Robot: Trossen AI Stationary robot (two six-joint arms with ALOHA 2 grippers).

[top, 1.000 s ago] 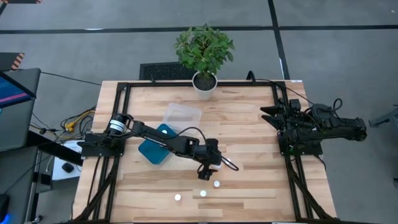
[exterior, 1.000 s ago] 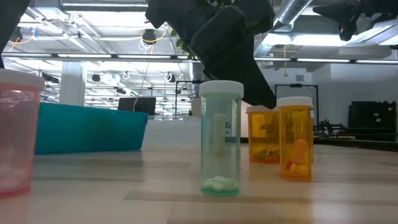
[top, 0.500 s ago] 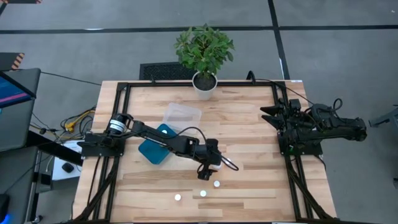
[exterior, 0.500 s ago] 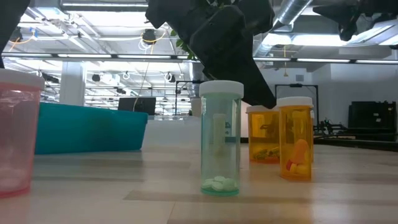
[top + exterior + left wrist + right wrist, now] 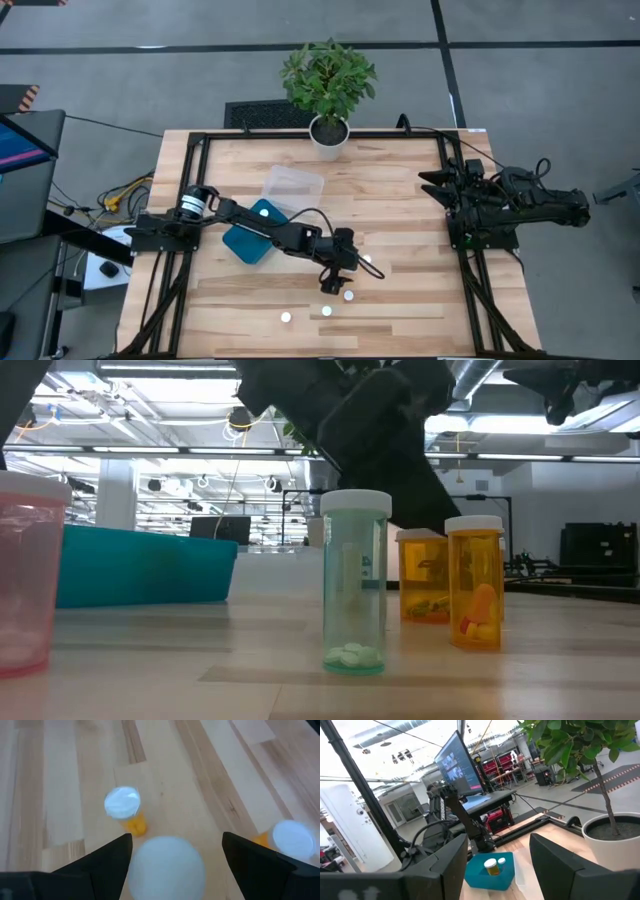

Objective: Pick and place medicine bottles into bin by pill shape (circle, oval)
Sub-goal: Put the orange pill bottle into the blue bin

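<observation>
My left gripper (image 5: 335, 280) (image 5: 176, 837) is open and slants down over an orange medicine bottle (image 5: 420, 575). Its fingers stand on either side of that bottle's white cap (image 5: 167, 867) without touching it. More white-capped bottles stand nearby on their bases: two orange ones (image 5: 348, 295) (image 5: 475, 595), a clear greenish one (image 5: 326, 311) (image 5: 355, 580) and a pink one (image 5: 286, 317) (image 5: 25, 570). A teal bin (image 5: 245, 240) holds two bottles (image 5: 263, 212), and a clear bin (image 5: 292, 183) lies behind it. My right gripper (image 5: 425, 185) (image 5: 497, 840) waits open at the table's right edge.
A potted plant in a white pot (image 5: 328, 130) stands at the far edge's middle. Black frame rails (image 5: 190, 200) run along the table's left, right and far sides. Bare wood lies between the bottles and the right rail.
My left gripper has edged slightly toward the table's right and near edge, so it now covers the white cap that showed just beside it from above. The bottles have kept their places.
</observation>
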